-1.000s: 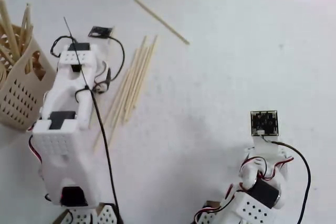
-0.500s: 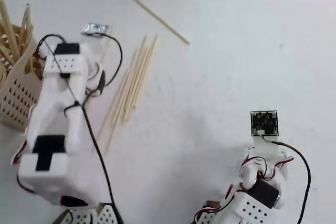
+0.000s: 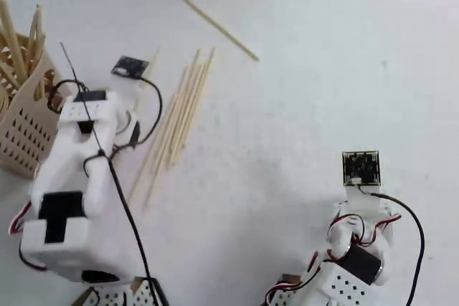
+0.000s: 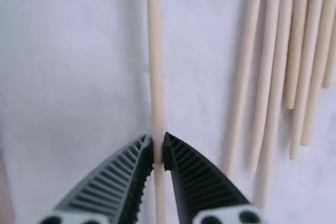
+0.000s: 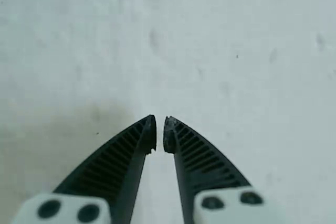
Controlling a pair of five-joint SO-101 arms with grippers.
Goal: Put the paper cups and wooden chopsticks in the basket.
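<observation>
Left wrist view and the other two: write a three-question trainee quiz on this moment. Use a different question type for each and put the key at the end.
1. True or false: the left pincer is shut on a single chopstick.
2. Multiple choice: what does the right pincer hold? A) a paper cup B) a chopstick C) nothing
3. Fill in: in the high view, the basket stands to the ____ of the chopstick bundle.

Key: 1 true; 2 C; 3 left.
</observation>
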